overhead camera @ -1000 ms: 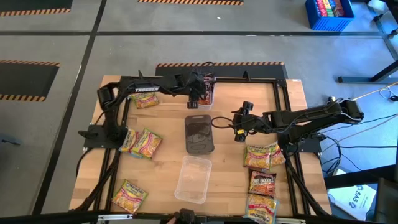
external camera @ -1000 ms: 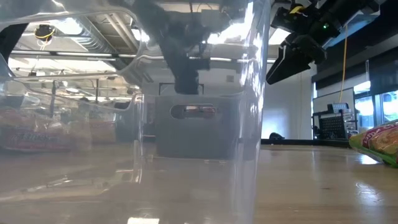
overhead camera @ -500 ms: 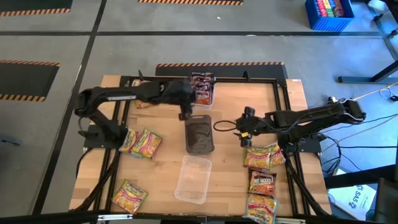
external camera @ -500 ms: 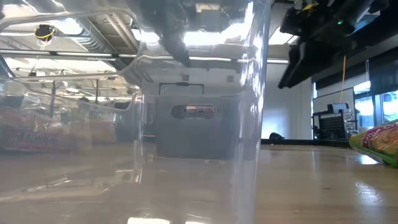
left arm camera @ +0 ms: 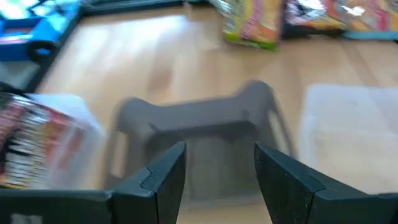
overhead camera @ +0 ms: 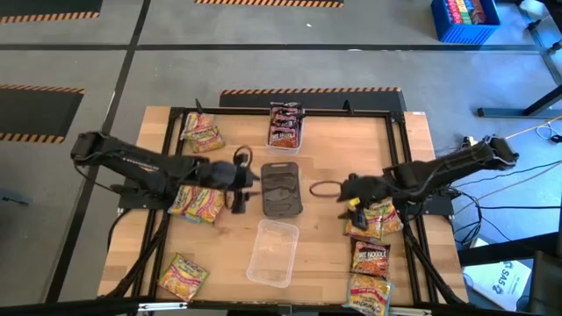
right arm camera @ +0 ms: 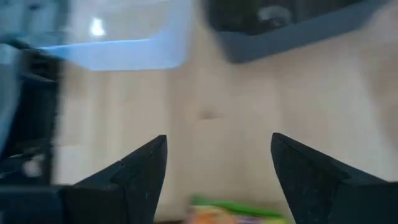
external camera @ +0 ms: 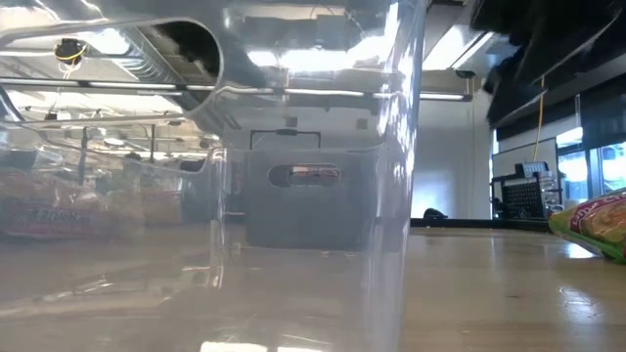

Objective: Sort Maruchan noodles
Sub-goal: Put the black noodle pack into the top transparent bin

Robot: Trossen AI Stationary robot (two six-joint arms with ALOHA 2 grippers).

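Maruchan noodles lie in groups: dark packets in a clear tray (overhead camera: pixel 285 127) at the far middle, yellow-pink packets (overhead camera: pixel 198 200) on the left, and green-and-orange packets (overhead camera: pixel 373 219) on the right. My left gripper (overhead camera: pixel 246 180) (left arm camera: pixel 219 155) is open and holds nothing. It hovers just left of the dark grey tray (overhead camera: pixel 282 189) (left arm camera: pixel 193 124) and faces it. My right gripper (overhead camera: pixel 349 195) (right arm camera: pixel 217 146) is open too, with nothing between its fingers. It hangs tipped down over bare wood, beside the farthest right-hand packet (right arm camera: pixel 236 214).
A second clear tray (overhead camera: pixel 272 252) (right arm camera: pixel 118 37) lies near the front edge and fills the low view. More packets lie at the far left (overhead camera: pixel 202 132), near left (overhead camera: pixel 182 275) and near right (overhead camera: pixel 371 257) (external camera: pixel 597 225). A black frame (overhead camera: pixel 395 114) borders the tabletop.
My left gripper has swung from over the far clear tray toward the table's near-left, ending beside the grey tray, and has turned on the way. My right gripper has shifted a little toward the near edge, rolled and tipped further down. Both stay open.
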